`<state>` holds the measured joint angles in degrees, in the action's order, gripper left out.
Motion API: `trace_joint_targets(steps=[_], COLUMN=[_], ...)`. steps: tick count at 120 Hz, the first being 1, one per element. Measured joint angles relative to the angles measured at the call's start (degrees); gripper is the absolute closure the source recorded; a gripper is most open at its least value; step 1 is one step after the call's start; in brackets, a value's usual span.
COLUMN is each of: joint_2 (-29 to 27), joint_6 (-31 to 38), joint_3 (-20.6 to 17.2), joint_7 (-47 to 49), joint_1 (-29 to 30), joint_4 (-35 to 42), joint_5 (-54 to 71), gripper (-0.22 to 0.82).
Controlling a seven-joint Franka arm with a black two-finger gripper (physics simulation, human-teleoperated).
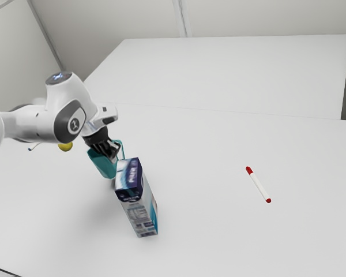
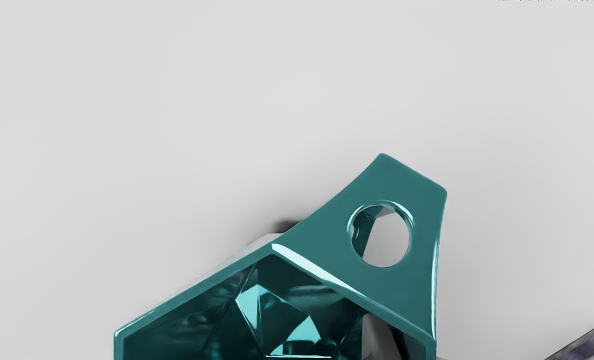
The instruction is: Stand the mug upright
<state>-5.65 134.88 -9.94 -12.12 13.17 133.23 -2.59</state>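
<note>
In the exterior view my gripper (image 1: 108, 149) is at the teal mug (image 1: 104, 165), whose body leans, with its handle towards the milk carton. The wrist view looks into the open mouth of the mug (image 2: 396, 295), its holed handle sticking out at one corner. There my gripper (image 2: 410, 346) has one grey finger inside the mug and a sliver of the other outside the same wall; it appears shut on that wall. The mug's base is partly hidden behind the carton in the exterior view.
A milk carton (image 1: 137, 199) stands right beside the mug; its edge (image 2: 589, 342) shows in the wrist view. A red-and-white marker (image 1: 258, 184) lies towards the exterior view's right. A yellow ball-like object (image 1: 65, 146) sits behind the arm, near a thin blue-tipped item (image 1: 32, 148).
</note>
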Motion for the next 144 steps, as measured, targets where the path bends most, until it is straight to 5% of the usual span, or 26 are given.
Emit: trace_joint_targets(steps=[92,144], joint_2=[4.6,0.6], joint_6=[4.6,4.7], joint_3=[-0.1,0.0], joint_7=[10.3,11.9], joint_1=[0.0,-0.6], joint_4=[1.5,1.5], joint_5=[0.1,-0.2], gripper=[0.78,0.48])
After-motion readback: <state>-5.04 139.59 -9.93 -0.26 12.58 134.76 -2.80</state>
